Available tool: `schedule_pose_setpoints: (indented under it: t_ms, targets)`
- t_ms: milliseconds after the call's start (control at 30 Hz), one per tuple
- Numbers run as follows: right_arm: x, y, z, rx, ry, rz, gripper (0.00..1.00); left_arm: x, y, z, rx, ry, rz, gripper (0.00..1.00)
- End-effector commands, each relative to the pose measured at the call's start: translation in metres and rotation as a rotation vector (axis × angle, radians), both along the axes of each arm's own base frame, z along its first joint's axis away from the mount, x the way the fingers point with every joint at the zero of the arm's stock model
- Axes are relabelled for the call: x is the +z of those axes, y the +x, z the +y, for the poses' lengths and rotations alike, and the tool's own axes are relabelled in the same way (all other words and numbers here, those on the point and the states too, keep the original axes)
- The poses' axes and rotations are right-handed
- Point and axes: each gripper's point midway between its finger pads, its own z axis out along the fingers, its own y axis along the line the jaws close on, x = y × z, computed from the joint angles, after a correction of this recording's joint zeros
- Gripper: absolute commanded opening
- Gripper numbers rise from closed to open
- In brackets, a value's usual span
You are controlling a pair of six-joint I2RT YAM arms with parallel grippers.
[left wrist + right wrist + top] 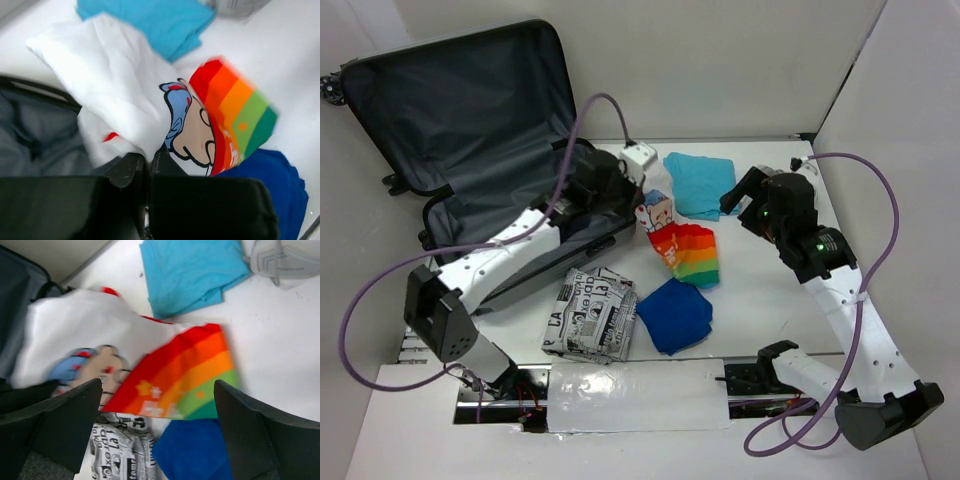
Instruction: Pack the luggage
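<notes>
The luggage (470,110) lies open at the back left, its dark lining showing in both halves and in the left wrist view (35,135). My left gripper (642,205) is just right of the luggage's lower half. It is shut (149,159) on an edge of a white garment (115,95) with a cartoon face and a rainbow panel (688,252). That garment hangs partly over the luggage's rim and looks blurred. My right gripper (157,390) stands wide open above the rainbow panel (185,375), holding nothing, and sits right of it in the top view (732,205).
A light blue folded cloth (700,183) lies behind the garment, and a dark blue one (675,315) lies in front of it. A newspaper-print bundle (590,315) lies near the front. A white block (638,160) sits on my left gripper. A pale grey object (282,260) lies beside the light blue cloth.
</notes>
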Motion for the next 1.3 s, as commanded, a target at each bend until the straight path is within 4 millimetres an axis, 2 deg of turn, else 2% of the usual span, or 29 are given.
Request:
schedule_pose_setpoints:
  t_ms: [0,67,133,167,200,233,267,367,400,467,500,533,567,600,667,700,800,833,867,933,967,1033,1133,1267]
  targets:
    - [-0.007,-0.002,-0.009,-0.025,-0.026,0.011,1.00,0.092,-0.004,-0.004,-0.282,-0.122,-0.237,0.00]
    - [-0.010,-0.001,-0.009,-0.020,-0.035,0.010,1.00,0.100,0.006,0.014,-0.274,-0.111,-0.243,0.00]
    - [-0.010,-0.001,-0.009,-0.020,-0.035,0.010,1.00,0.101,0.004,0.026,-0.316,-0.106,-0.234,0.00]
    - [-0.012,0.000,-0.008,-0.016,-0.046,0.019,1.00,0.107,0.012,0.043,-0.288,-0.102,-0.254,0.00]
    - [-0.013,0.001,-0.011,-0.025,-0.046,0.019,1.00,0.094,0.016,0.052,-0.283,-0.088,-0.229,0.00]
    - [-0.017,0.000,-0.012,-0.020,-0.057,0.029,1.00,0.095,0.016,0.061,-0.283,-0.089,-0.236,0.00]
    - [-0.015,0.002,-0.011,-0.020,-0.053,0.016,0.98,0.098,0.029,0.080,-0.237,-0.089,-0.249,0.00]
    - [-0.016,0.005,-0.011,-0.012,-0.070,0.016,0.98,0.098,0.037,0.107,-0.239,-0.102,-0.244,0.00]
    - [-0.019,0.007,-0.010,-0.011,-0.073,0.027,0.98,0.103,0.047,0.131,-0.193,-0.104,-0.255,0.00]
    - [-0.022,0.008,-0.010,-0.011,-0.076,0.036,0.98,0.096,0.057,0.150,-0.209,-0.100,-0.248,0.00]
    - [-0.025,0.010,-0.009,-0.011,-0.079,0.044,0.98,0.094,0.064,0.172,-0.194,-0.099,-0.247,0.00]
    - [-0.023,0.011,-0.009,-0.011,-0.076,0.036,0.98,0.095,0.063,0.175,-0.249,-0.103,-0.259,0.00]
    - [-0.026,0.013,-0.010,-0.012,-0.075,0.049,0.98,0.082,0.072,0.183,-0.259,-0.104,-0.234,0.00]
    - [-0.027,0.013,-0.010,-0.007,-0.083,0.048,0.98,0.078,0.079,0.197,-0.250,-0.103,-0.229,0.00]
    - [-0.026,0.015,-0.009,-0.007,-0.083,0.050,0.98,0.074,0.089,0.205,-0.296,-0.118,-0.238,0.00]
    - [-0.029,0.017,-0.009,-0.007,-0.086,0.059,0.98,0.053,0.101,0.216,-0.296,-0.137,-0.191,0.00]
    - [-0.029,0.017,-0.009,-0.007,-0.086,0.059,0.98,0.041,0.122,0.226,-0.300,-0.163,-0.142,0.00]
    - [-0.031,0.018,-0.008,-0.007,-0.089,0.067,0.98,0.015,0.138,0.233,-0.283,-0.179,-0.081,0.00]
    - [-0.034,0.019,-0.008,-0.007,-0.089,0.069,0.98,0.020,0.154,0.240,-0.243,-0.154,-0.089,0.00]
    - [-0.037,0.020,-0.008,-0.006,-0.092,0.078,0.98,0.006,0.169,0.249,-0.220,-0.159,-0.048,0.00]
    - [-0.040,0.022,-0.010,-0.015,-0.094,0.087,0.98,-0.016,0.182,0.258,-0.191,-0.169,-0.007,0.00]
    - [-0.039,0.024,-0.010,-0.015,-0.095,0.088,0.98,-0.014,0.196,0.267,-0.155,-0.166,-0.014,0.00]
    - [-0.042,0.026,-0.009,-0.015,-0.097,0.097,0.97,-0.020,0.202,0.278,-0.162,-0.184,-0.034,0.00]
    - [-0.046,0.031,-0.010,-0.022,-0.107,0.112,0.97,-0.029,0.214,0.288,-0.117,-0.125,-0.083,0.00]
